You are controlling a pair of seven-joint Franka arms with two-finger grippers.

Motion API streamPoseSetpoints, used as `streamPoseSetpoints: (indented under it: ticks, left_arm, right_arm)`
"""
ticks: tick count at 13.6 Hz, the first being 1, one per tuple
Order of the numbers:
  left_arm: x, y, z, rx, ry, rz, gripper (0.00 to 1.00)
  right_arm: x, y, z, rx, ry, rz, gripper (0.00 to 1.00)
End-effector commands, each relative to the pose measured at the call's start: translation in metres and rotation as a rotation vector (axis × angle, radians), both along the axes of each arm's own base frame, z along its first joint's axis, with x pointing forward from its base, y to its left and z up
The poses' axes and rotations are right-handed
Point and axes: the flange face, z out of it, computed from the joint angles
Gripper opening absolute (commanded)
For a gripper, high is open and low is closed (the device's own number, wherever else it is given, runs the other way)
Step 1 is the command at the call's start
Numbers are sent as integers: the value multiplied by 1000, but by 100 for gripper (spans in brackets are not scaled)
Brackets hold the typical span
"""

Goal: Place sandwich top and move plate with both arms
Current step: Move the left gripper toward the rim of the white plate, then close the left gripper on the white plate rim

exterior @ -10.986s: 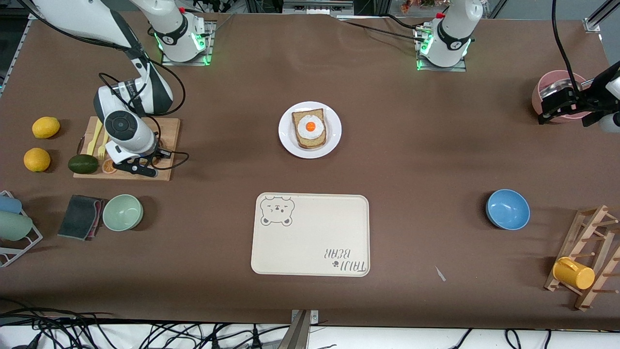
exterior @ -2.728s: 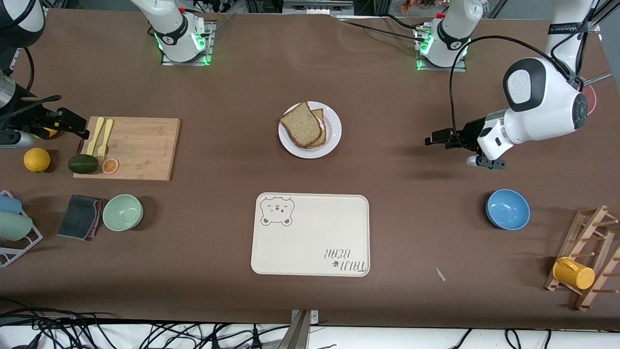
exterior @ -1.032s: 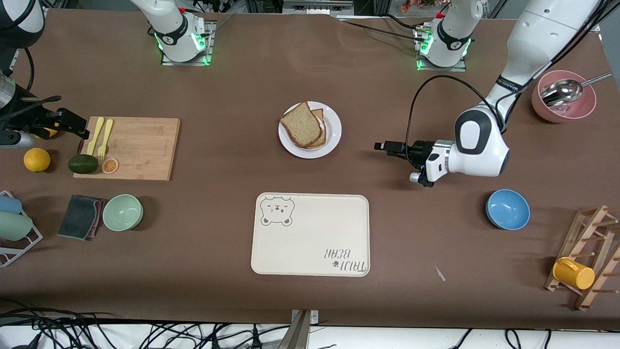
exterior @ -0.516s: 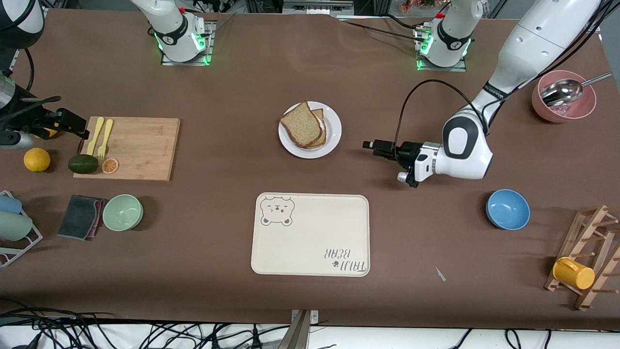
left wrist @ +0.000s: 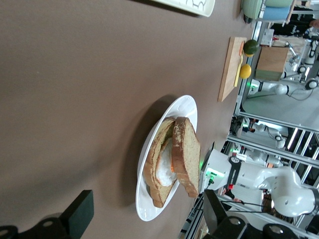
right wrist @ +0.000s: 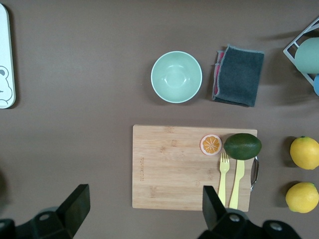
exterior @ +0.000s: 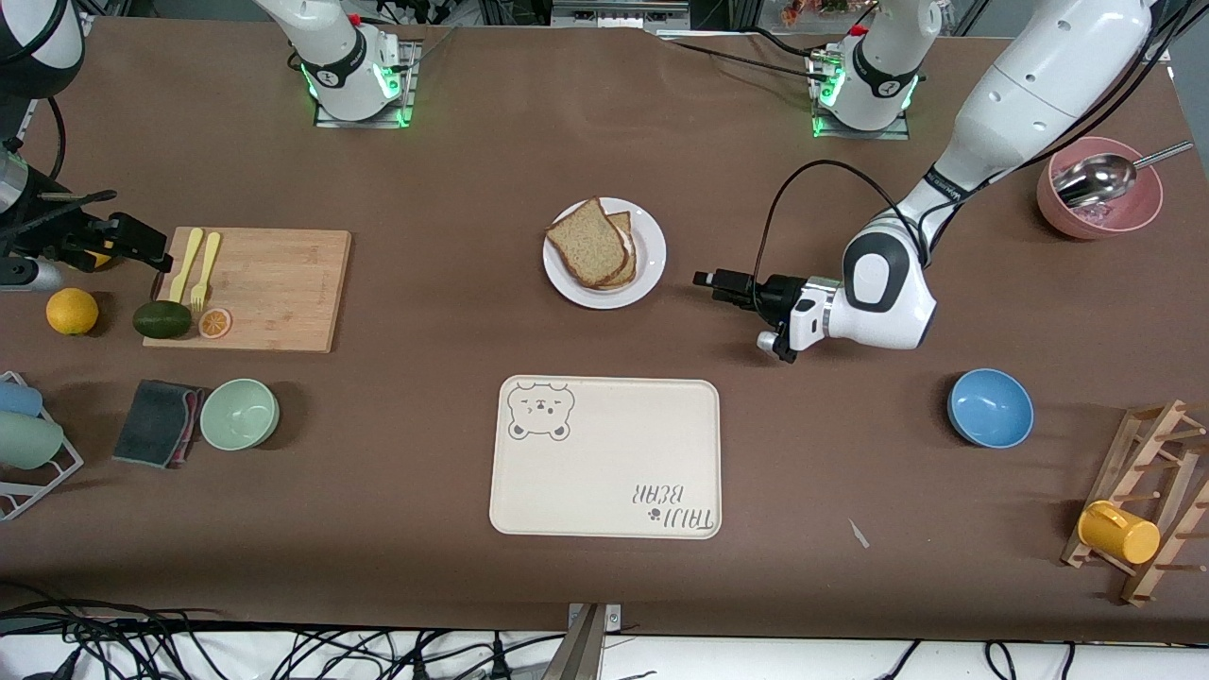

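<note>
The white plate [exterior: 650, 253] sits mid-table and holds a darker slice with a fried egg [left wrist: 163, 164]. The sandwich top [exterior: 584, 242], a tan speckled slice, lies askew on that slice and covers most of it. In the left wrist view the sandwich top [left wrist: 187, 155] leans on the egg on the plate [left wrist: 185, 107]. My left gripper [exterior: 708, 280] is low beside the plate, toward the left arm's end, a short gap from its rim. It is open and empty [left wrist: 147, 215]. My right gripper [exterior: 142, 244] waits high over the cutting board [right wrist: 174, 167], open and empty [right wrist: 144, 210].
The cream bear tray [exterior: 604, 458] lies nearer the front camera than the plate. A blue bowl [exterior: 990, 407], a pink bowl with a spoon [exterior: 1098, 189] and a mug rack [exterior: 1138, 505] stand toward the left arm's end. The cutting board [exterior: 269, 288], an avocado [exterior: 161, 319], lemons and a green bowl [exterior: 239, 414] are toward the right arm's end.
My left arm has swung in from its end of the table and its open gripper has closed in on the plate. The right arm has risen and opened its gripper, and the sandwich has gained its top slice; the plate has not moved.
</note>
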Motion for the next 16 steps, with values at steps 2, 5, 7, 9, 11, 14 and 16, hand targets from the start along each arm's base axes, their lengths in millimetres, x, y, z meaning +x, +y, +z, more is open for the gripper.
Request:
streamPoseSetpoints:
  ticks: [2, 5, 7, 9, 11, 14, 16]
  left_arm:
    - [-11, -15, -19, -71, -60, -38, 95]
    - [-19, -29, -24, -79, -49, -62, 95]
    - [-25, -40, -26, -95, -39, -75, 87]
    - [-33, -55, -28, -88, -42, -100, 85]
    - [-37, -61, -28, -90, -47, -115, 85]
    - [-44, -66, -34, -91, -39, -127, 73]
    - [-44, -65, -44, -56, -53, -105, 65]
  right_arm:
    - [0, -3, 1, 11, 6, -11, 100]
    - [0, -6, 1, 12, 6, -16, 100]
    - [0, -7, 0, 12, 7, -16, 100]
    - [0, -7, 0, 12, 7, -19, 100]
    - [1, -7, -2, 12, 12, -19, 100]
    - [1, -12, -3, 12, 13, -25, 100]
    - [1, -13, -3, 12, 13, -27, 100]
